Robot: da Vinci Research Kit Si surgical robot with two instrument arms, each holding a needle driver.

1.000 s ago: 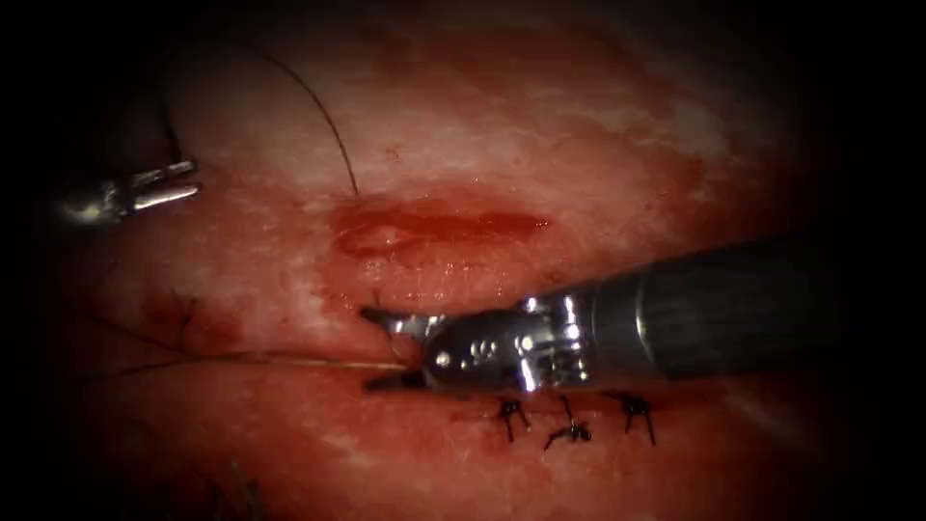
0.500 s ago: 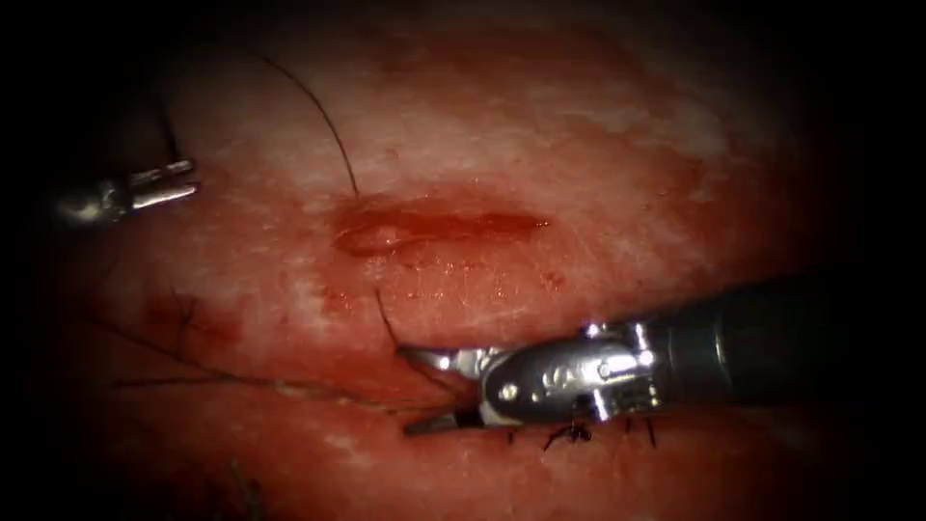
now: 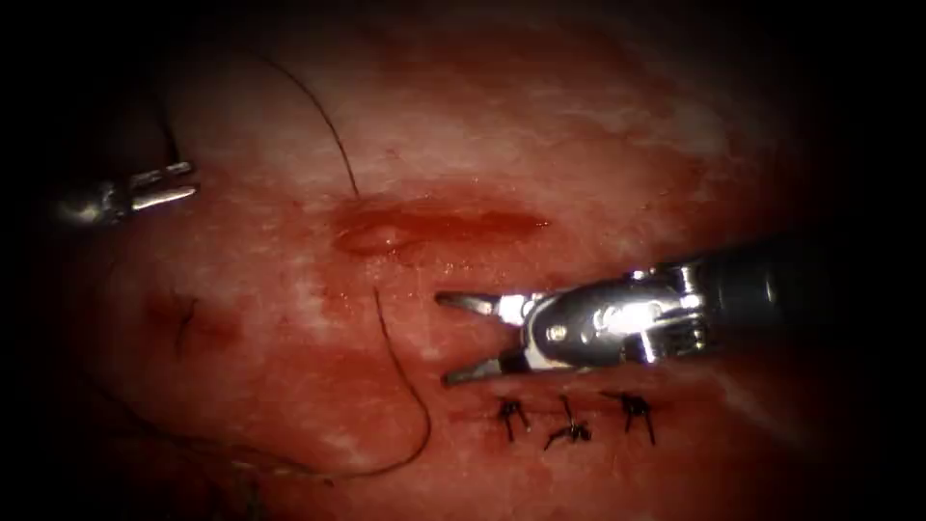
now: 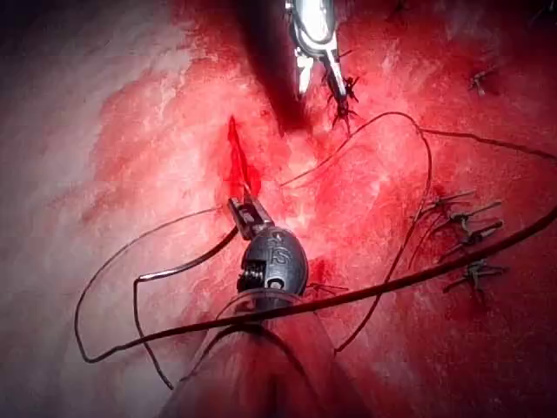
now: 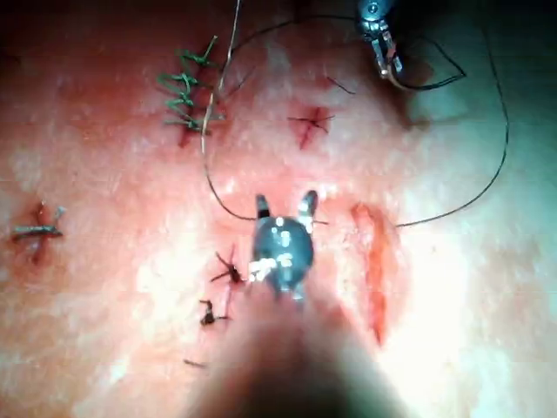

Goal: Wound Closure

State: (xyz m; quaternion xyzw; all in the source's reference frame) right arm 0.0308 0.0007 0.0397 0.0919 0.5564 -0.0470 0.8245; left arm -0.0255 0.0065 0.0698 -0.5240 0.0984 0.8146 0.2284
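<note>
Nearest the endoscope, three dark knotted stitches (image 3: 569, 429) are seen in a row on the wet, glistening tissue (image 3: 598, 145), their short cut ends bristling. Just left of them, a slack length of thin dark thread (image 3: 424, 425) is laid in a rounded loop on the surface. Just behind the stitches, the right tool (image 3: 444, 340) is held level, pointing left; its slim, polished metal fingers (image 3: 473, 303) are spread wide apart and nothing is gripped between them. Farther back, the open cut (image 3: 434, 224) is seen as a shallow spindle-shaped slit lined with red fluid, its long axis running left to right. Far off to the left of the cut, the left tool (image 3: 196, 179) is pointed right. From the left wrist view, its fingers (image 4: 246, 212) are seen clamped on the curved steel needle (image 4: 187, 266) near one end; the needle is out of the tissue, arcing away from the cut.
</note>
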